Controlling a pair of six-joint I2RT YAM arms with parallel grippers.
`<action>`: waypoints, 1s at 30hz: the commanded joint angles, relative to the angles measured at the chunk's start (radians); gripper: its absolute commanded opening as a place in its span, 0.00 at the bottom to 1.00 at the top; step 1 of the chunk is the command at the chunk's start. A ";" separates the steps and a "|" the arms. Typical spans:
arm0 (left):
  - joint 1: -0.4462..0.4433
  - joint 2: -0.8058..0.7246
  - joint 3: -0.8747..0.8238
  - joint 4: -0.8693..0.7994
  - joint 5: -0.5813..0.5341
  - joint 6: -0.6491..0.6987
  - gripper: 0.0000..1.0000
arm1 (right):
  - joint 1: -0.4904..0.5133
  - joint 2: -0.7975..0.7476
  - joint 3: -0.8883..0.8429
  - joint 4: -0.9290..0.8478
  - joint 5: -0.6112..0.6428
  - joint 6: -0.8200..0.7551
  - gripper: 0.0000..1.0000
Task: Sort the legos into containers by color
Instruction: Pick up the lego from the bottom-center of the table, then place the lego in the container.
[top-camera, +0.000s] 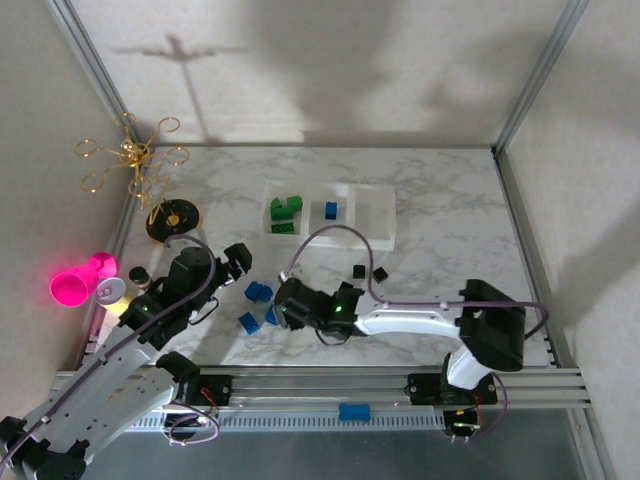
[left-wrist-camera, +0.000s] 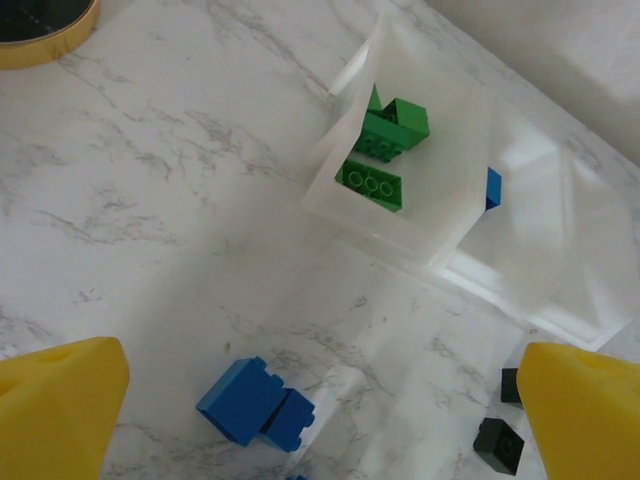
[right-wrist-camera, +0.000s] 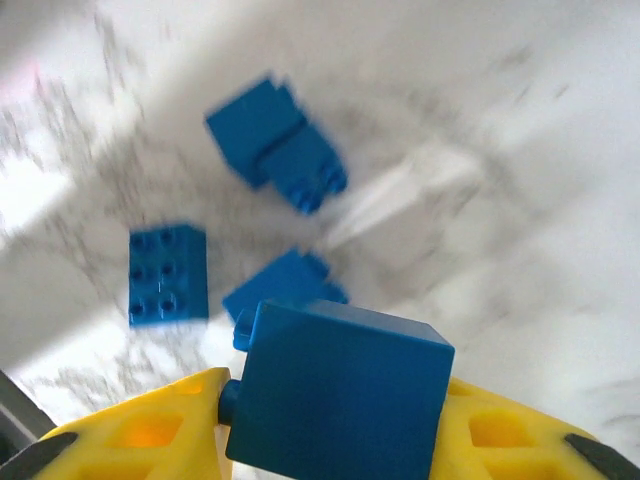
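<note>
A blue brick (right-wrist-camera: 340, 385) is being gripped between the yellow fingers (right-wrist-camera: 150, 435) of the right end effector (right-wrist-camera: 335, 445), over four loose blue bricks (right-wrist-camera: 275, 145) that are lying on the marble table (right-wrist-camera: 520, 180). The left end effector (left-wrist-camera: 320, 405) is being held open near the containers (left-wrist-camera: 440, 250). Green bricks (left-wrist-camera: 385, 135) are being kept in one end tray, a lone blue brick (left-wrist-camera: 493, 188) apparently in the middle one, and two black bricks (left-wrist-camera: 498, 445) are lying on the table just beside the containers

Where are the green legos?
In the top view, the green legos sit in the leftmost tray, next to the middle tray with one blue lego.
</note>
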 joint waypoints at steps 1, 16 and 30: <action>-0.005 0.030 0.057 0.050 0.009 0.028 1.00 | -0.111 -0.056 -0.026 -0.023 -0.011 -0.075 0.41; -0.003 0.182 0.135 0.192 0.039 0.039 1.00 | -0.498 0.222 0.270 0.093 -0.069 -0.322 0.44; -0.003 0.241 0.141 0.223 0.039 0.041 1.00 | -0.562 0.441 0.490 0.073 -0.022 -0.401 0.57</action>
